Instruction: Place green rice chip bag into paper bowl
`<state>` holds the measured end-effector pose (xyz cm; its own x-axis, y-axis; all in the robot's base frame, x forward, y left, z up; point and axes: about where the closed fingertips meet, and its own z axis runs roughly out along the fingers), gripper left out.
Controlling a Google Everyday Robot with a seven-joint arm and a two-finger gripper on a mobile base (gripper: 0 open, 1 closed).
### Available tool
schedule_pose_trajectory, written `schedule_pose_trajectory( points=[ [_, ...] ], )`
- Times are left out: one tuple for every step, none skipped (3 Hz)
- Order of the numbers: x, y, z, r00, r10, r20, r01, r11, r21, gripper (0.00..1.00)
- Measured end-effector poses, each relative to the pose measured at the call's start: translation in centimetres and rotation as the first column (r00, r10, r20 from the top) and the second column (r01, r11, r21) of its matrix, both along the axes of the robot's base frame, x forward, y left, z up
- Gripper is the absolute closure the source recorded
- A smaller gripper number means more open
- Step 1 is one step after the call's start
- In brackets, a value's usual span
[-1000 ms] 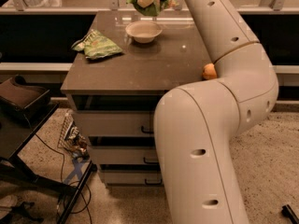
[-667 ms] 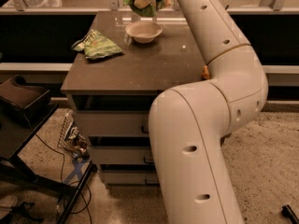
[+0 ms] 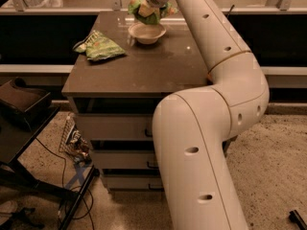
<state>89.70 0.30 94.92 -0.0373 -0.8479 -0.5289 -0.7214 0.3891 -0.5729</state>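
Here, the end effector (image 3: pixel 154 0) hangs over the far part of the tabletop (image 3: pixel 144 68), pinching the top of the green rice chip bag (image 3: pixel 145 12). The bag hangs crumpled just above the paper bowl (image 3: pixel 147 33), its lower edge near the bowl's far rim. To the left, apart from the bowl, a flatter pale green bag (image 3: pixel 100 46) lies on the tabletop. Drawers (image 3: pixel 115 128) sit beneath it.

place: lab or office work area, not a home
furniture: drawer cabinet (image 3: pixel 129 71) on speckled floor (image 3: pixel 278 143)
clutter: loose cables (image 3: pixel 63 172) beside a black stand (image 3: pixel 19 128)
gripper (image 3: pixel 151 3): at the cabinet's far edge, clamping the green rice chip bag (image 3: pixel 144 13) over the paper bowl (image 3: pixel 147 32)
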Motion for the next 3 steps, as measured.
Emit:
schedule_pose_trajectory(
  points=[
    [0.35, -0.12, -1.18, 0.9999, -0.008, -0.015, 0.008, 1.000, 0.011, 1.00],
    [0.42, 0.09, -1.57, 0.9998, -0.006, -0.020, 0.006, 1.000, 0.010, 0.85],
    [0.51, 0.39, -2.14, 0.9996, -0.002, -0.027, 0.003, 1.000, 0.008, 0.54]
  ],
)
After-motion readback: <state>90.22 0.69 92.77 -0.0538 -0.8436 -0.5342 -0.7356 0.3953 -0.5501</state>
